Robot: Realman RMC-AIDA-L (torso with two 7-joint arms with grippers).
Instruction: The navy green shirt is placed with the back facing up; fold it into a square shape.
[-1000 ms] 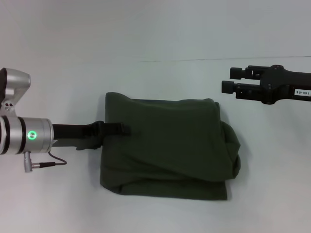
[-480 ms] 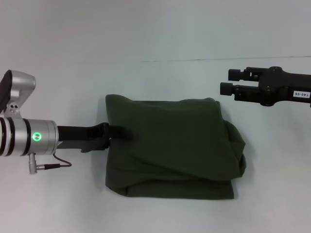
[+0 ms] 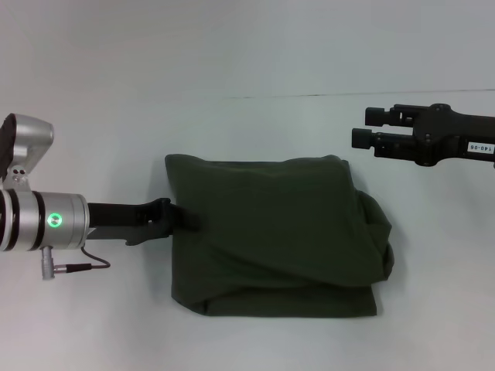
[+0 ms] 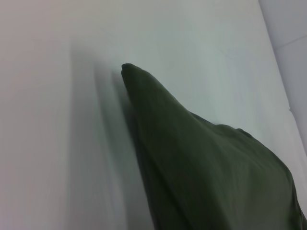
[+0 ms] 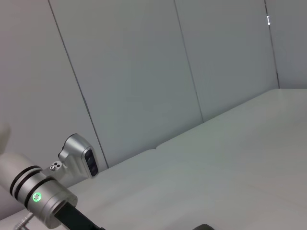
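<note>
- Since a moment ago, my left gripper (image 3: 184, 219) has drawn back slightly leftward, closing on the navy green shirt's (image 3: 278, 232) left edge.
- Shirt lies folded mid-table (image 3: 247, 131).
- My right gripper (image 3: 362, 128) hovers apart, fingers widely parted.

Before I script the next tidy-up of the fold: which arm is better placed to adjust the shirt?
Probably the left. The left gripper is already at the navy green shirt, on its left edge. The right gripper hangs off the cloth, beyond its far right corner.
</note>
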